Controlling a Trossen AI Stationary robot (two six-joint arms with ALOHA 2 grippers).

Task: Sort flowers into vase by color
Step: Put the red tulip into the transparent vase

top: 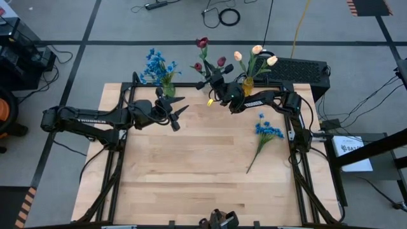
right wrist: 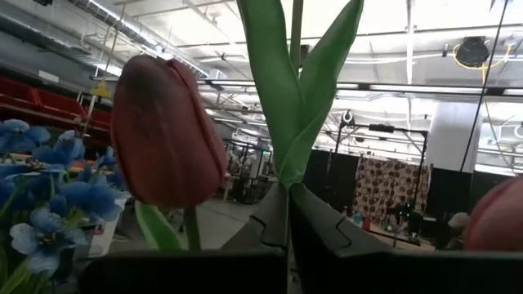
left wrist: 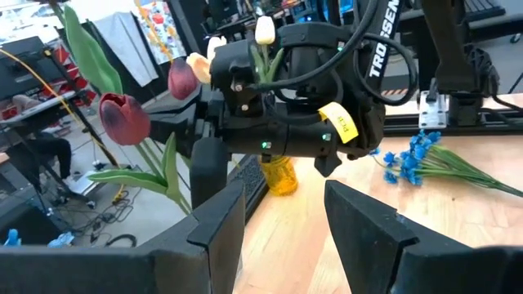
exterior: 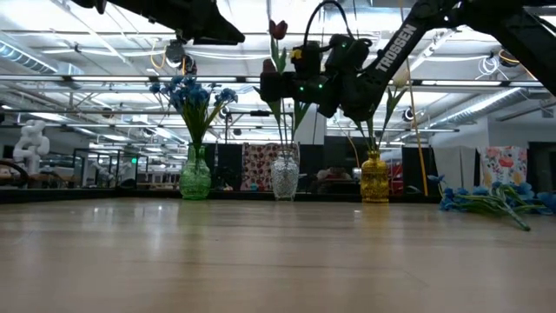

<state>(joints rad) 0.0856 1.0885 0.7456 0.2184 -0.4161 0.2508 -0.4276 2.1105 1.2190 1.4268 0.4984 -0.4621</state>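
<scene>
While the sorting stood unfinished, the scene read as follows.
Right gripper: pressed together on a dark red tulip stem, held aloft at the table's far edge, evidently to line it up over the clear vase.
Clear vase: already held red tulips, which explains the approach.
Left gripper: fingers spread apart, pinching nothing; it hovered near the green vase, apparently waiting.
Green vase: bore the blue blossoms.
Yellow vase: bore the cream-yellow tulips.
Blue bunch: lay flat on the table to the right, well apart from the vases, probably next.
</scene>
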